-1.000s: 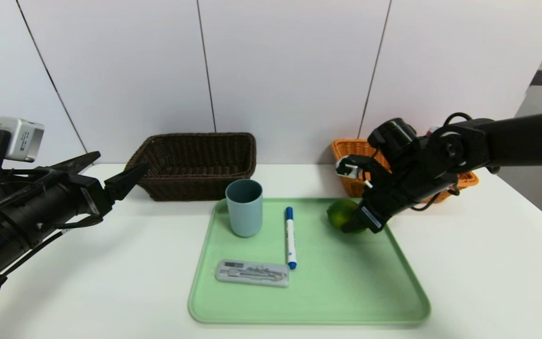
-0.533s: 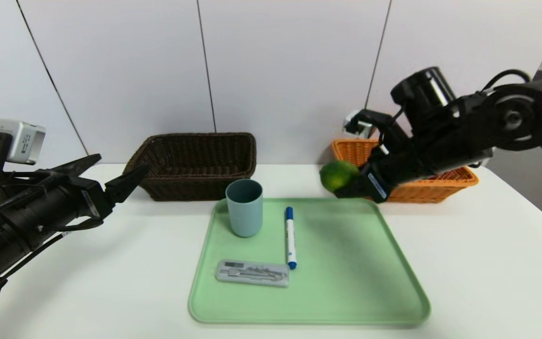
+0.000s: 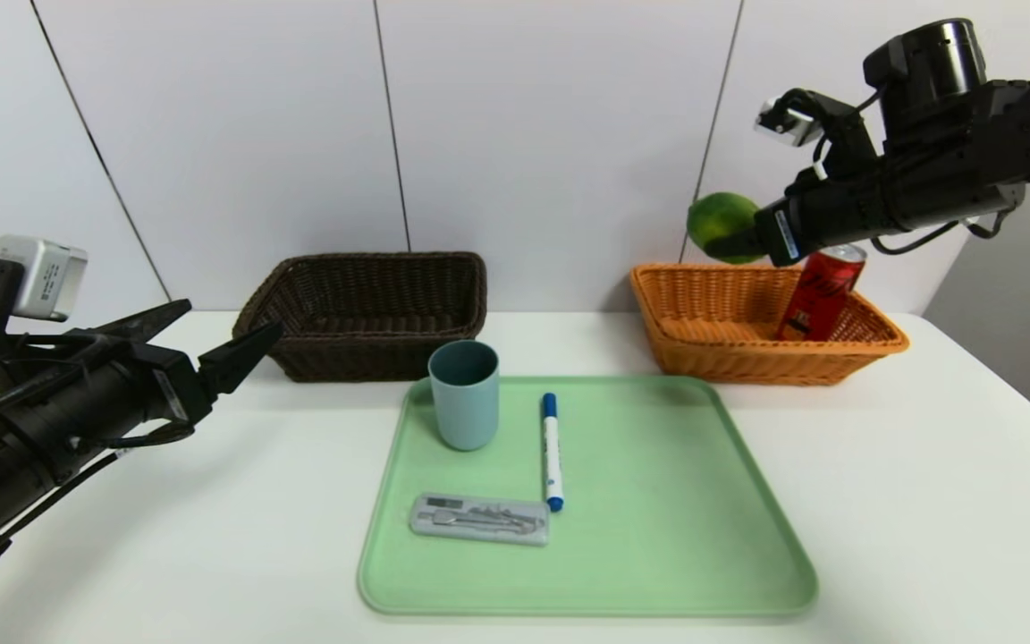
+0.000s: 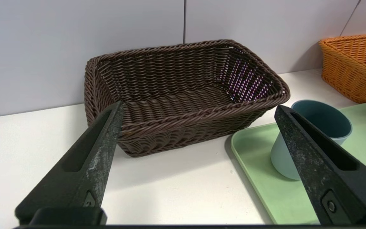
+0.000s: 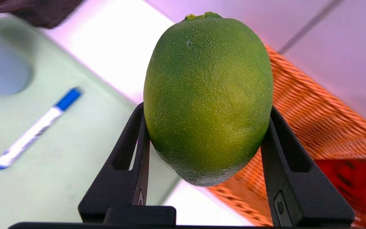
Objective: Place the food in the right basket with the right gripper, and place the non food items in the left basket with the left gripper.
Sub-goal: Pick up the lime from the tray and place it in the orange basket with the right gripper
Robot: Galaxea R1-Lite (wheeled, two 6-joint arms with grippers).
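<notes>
My right gripper [image 3: 730, 241] is shut on the green lime [image 3: 721, 225] [image 5: 207, 98] and holds it high in the air above the left end of the orange basket [image 3: 712, 344] [image 5: 307, 117]. The red soda can [image 3: 819, 291] leans inside that basket. On the green tray [image 3: 658, 555] stand the blue-grey cup [image 3: 464, 394] [image 4: 313, 140], the white marker with blue cap [image 3: 552, 452] and the flat grey case [image 3: 479, 519]. My left gripper [image 3: 220, 331] [image 4: 199, 109] hangs open at the far left, pointing at the dark brown basket [image 3: 372, 313] [image 4: 183, 95].
The white table [image 3: 926, 501] carries the tray in the middle and both baskets along the back wall. The right half of the tray is bare.
My right gripper closed on the lime on the tray, lifted it and carried it up and to the right over the orange basket. The left arm has stayed put.
</notes>
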